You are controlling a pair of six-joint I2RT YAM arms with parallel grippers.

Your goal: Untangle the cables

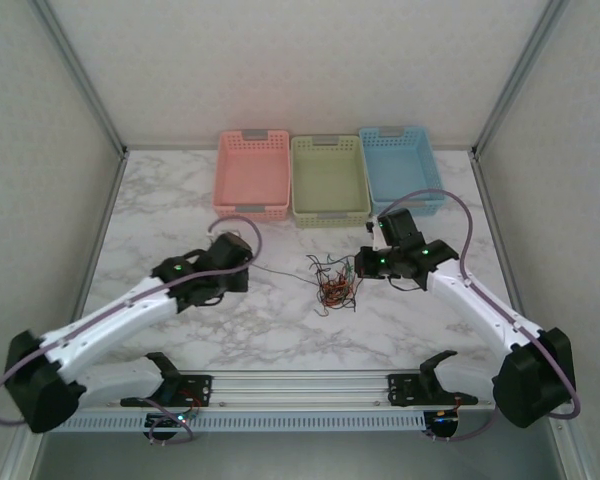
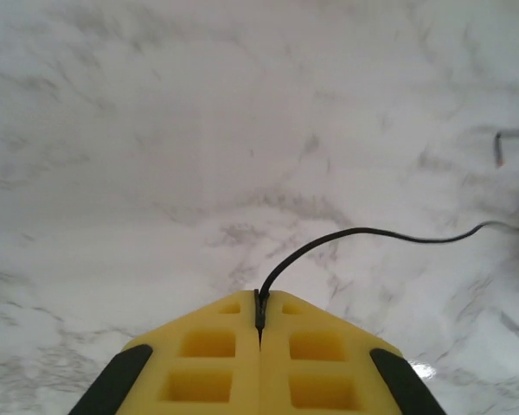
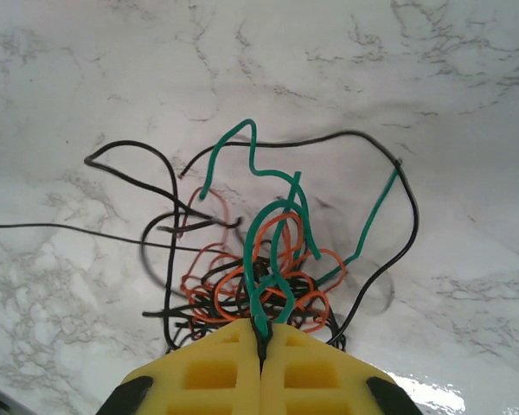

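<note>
A tangle of cables [image 1: 336, 283], black, orange and green, is seen near the middle of the marble tabletop [image 1: 280, 330], well short of the green basket [image 1: 329, 180] at the far edge. The left pincer [image 2: 260, 322] is closed on one black cable [image 2: 346, 235], which runs leftward from the tangle. The right pincer [image 3: 261, 346] is clamped on a green cable [image 3: 250, 259] at the tangle's right side.

From the top external view you look down and forward from behind the arm bases across the whole white marble-patterned table [image 1: 280, 330]. Each wrist view looks past its own yellow jaws, close above the table. The overhead view shares the tangle of thin black, green and orange cables [image 3: 268, 259] with the right wrist view, and a single thin black cable [image 2: 346, 233] with the left.
</note>
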